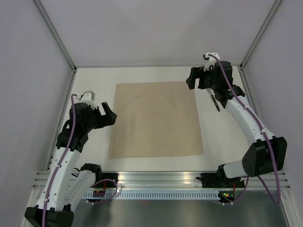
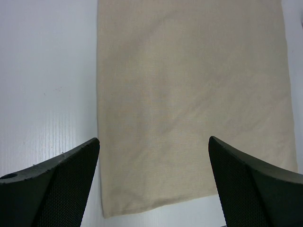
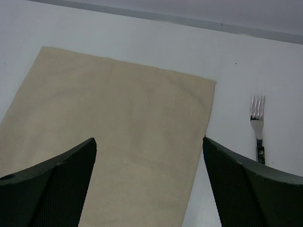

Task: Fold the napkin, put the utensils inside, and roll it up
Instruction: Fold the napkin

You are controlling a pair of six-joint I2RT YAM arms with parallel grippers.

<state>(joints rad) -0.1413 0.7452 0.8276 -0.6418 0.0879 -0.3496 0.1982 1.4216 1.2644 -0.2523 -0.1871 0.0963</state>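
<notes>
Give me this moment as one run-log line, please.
napkin: flat, unfolded | fork: beside napkin, apart | left pincer: open, empty | right pincer: open, empty

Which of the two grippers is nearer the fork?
The right gripper: the fork lies just off the napkin's right edge beside it, while the left gripper is across the cloth at the left edge.
</notes>
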